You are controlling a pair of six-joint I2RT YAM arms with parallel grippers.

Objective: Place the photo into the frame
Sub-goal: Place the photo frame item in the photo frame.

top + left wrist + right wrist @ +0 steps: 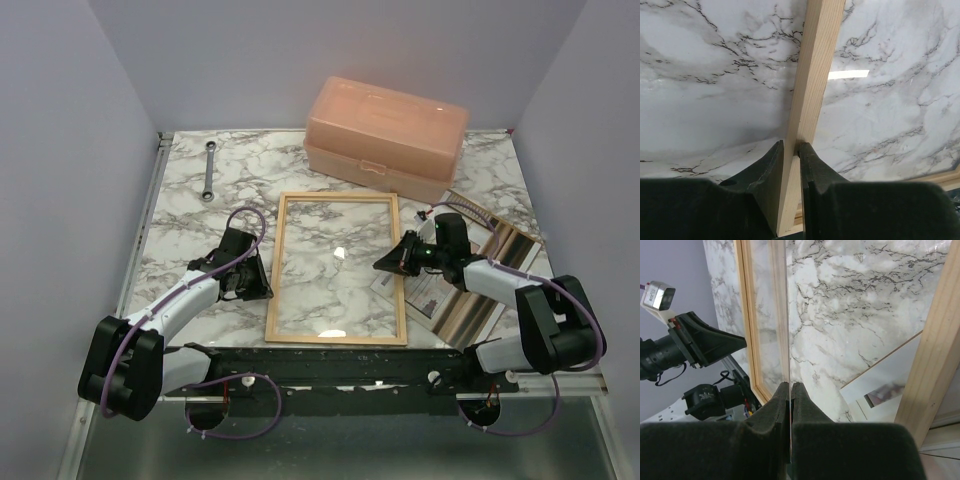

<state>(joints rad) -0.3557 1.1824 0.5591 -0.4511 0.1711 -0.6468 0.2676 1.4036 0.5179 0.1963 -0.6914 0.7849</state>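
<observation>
White arm shells (190,297), black joints (120,365), purple cables (247,215) (looped); left hand (791,145), right hand (790,385) black.

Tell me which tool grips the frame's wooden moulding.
The left tool, clamped across the frame at its left rail; the right tool is shut on a thin clear pane instead.

The white, grey-veined marble surface (180,230) carries a light-wood frame (335,268) lying at its middle, with the veining showing through its opening. A peach plastic box (385,125) sits at the far edge, just beyond the frame's far end, and a metal wrench (209,170) lies at far left. Right of the frame, a brown backing panel (465,318) lies askew, with the photo (418,292) beside the frame's right rail.
</observation>
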